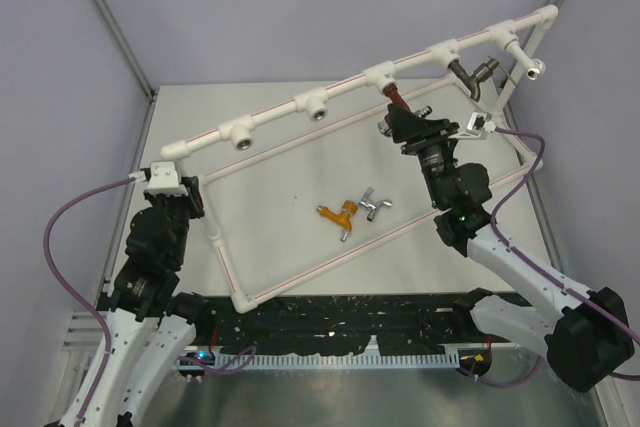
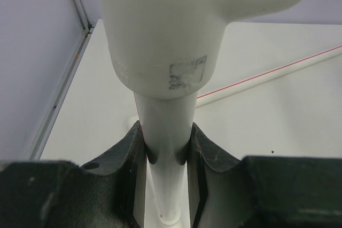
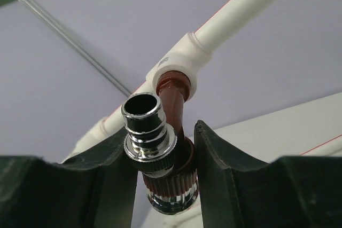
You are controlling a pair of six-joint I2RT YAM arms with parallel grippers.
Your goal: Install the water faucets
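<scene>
A red-brown faucet (image 1: 396,97) hangs from a T socket (image 1: 380,75) on the top rail of the white pipe frame (image 1: 300,152). My right gripper (image 1: 403,119) is shut on it. In the right wrist view both jaws of the right gripper (image 3: 163,130) press on the red-brown faucet (image 3: 173,100) and its chrome spout (image 3: 143,116). A dark grey faucet (image 1: 468,73) sits in the socket further right. The orange faucet (image 1: 338,213) and the silver faucet (image 1: 373,204) lie on the table inside the frame. My left gripper (image 1: 178,187) (image 2: 165,127) is shut on the frame's upright pipe (image 2: 163,110).
Two sockets (image 1: 318,107) (image 1: 241,137) on the rail's left part hold nothing, and one more (image 1: 536,69) is at the far right end. Grey enclosure walls ring the table (image 1: 270,237). A black cable chain (image 1: 330,332) runs along the near edge.
</scene>
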